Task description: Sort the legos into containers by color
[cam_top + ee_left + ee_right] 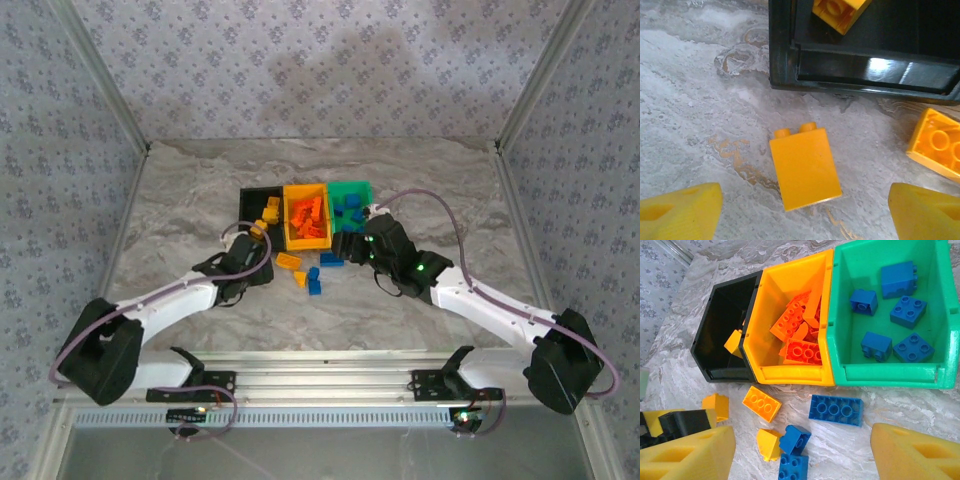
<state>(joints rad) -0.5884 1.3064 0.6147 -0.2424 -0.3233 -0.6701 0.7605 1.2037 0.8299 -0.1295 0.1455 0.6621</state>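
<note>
A yellow brick is seen flat on the tabletop between the spread, empty left fingers, black bin just beyond; a pick-up is judged in hand, lowering and closing needed.

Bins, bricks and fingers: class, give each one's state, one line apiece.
Black bin, holds yellow bricks.
Yellow bin, holds orange-red bricks.
Green bin, holds five blue bricks.
Flat yellow brick, loose on table.
Long blue brick, loose on table.
Left fingers, open, empty.
Right fingers, open, empty.
</note>
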